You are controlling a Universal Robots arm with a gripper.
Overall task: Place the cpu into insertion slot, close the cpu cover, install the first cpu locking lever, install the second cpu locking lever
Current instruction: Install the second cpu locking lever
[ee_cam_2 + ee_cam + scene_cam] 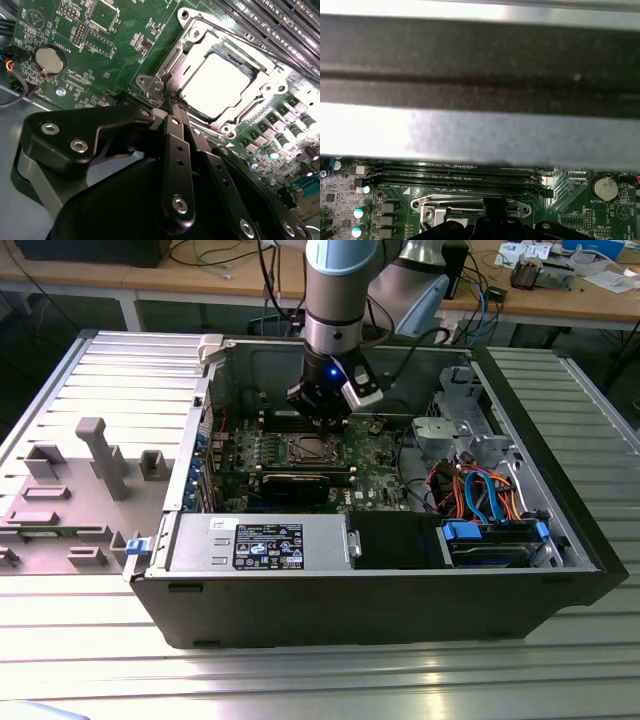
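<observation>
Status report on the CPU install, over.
Gripper shut, tips at cpu cover edge. Cpu seated, cover down over it. Nothing in the way.

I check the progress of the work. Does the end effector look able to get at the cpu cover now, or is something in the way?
Probably yes. In the second wrist view the end effector is at the edge of the cpu cover, which lies closed around the cpu; nothing stands between them.

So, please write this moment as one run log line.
gripper: jaws shut, at cover's edge | chip: in socket | cover: down
</observation>
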